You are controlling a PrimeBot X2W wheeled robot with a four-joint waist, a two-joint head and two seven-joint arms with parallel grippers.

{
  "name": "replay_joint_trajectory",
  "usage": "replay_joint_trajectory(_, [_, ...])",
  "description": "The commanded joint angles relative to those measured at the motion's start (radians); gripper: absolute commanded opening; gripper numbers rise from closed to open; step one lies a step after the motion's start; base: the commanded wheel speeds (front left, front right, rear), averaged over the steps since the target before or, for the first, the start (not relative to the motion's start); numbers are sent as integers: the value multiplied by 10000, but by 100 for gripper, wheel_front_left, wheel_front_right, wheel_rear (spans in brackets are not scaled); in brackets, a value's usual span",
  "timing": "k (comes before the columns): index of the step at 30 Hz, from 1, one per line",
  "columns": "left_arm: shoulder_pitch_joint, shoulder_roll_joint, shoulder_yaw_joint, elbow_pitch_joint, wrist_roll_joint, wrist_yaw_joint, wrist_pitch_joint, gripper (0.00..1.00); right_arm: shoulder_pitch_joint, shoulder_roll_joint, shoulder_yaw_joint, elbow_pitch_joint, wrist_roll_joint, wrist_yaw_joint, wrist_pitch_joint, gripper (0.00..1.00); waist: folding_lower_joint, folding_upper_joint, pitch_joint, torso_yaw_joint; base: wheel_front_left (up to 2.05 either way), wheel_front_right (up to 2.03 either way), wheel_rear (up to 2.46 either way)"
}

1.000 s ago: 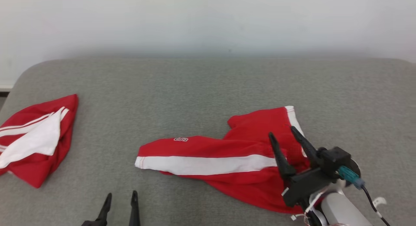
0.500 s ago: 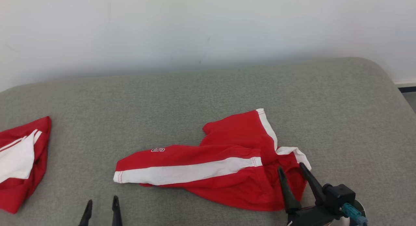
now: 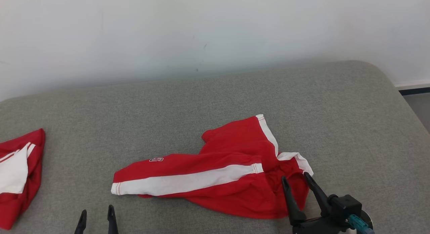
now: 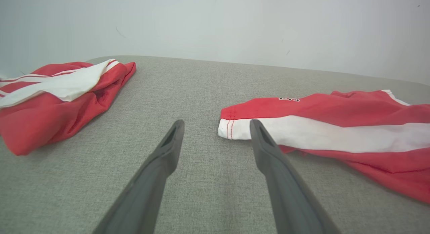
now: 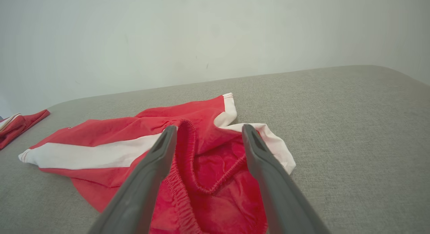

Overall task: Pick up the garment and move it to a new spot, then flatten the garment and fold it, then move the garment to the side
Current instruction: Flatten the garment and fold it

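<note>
With left claw [image 3: 96, 209] and right claw [image 3: 295, 177] open and empty, the bunched waistband [image 5: 215, 187] of the crumpled red-and-white fabric shorts [image 3: 218, 161] may yield a single-layer grasp.

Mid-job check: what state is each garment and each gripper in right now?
garment: rumpled, unfolded, lying on the grey surface, not held.
second garment: bunched at the far left.
left gripper: open, empty.
right gripper: open, fingers held above the garment, gripping nothing.

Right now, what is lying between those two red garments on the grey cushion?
Nothing: between the red striped shorts and the crumpled red-and-white garment, the grey cushion is bare fabric, clearest in the left wrist view.
</note>
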Motion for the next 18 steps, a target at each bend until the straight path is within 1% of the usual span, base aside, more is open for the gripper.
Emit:
replay_joint_trajectory(1, [76,-6,-17,-32,37,38,-35,100,51,56,20,-23,-29,-22,-3,100,0,0,29,30,0,0,0])
replay_joint_trajectory(8, [-141,-6,-116,-17,-32,26,-35,100,-130,55,302,1,140,-22,-3,100,0,0,272,179,0,0,0])
replay_joint_trajectory(18, [-884,-5,-694,-61,-342,209,-35,100,-1258,-178,1008,464,894,-22,-1,100,0,0,1405,562,0,0,0])
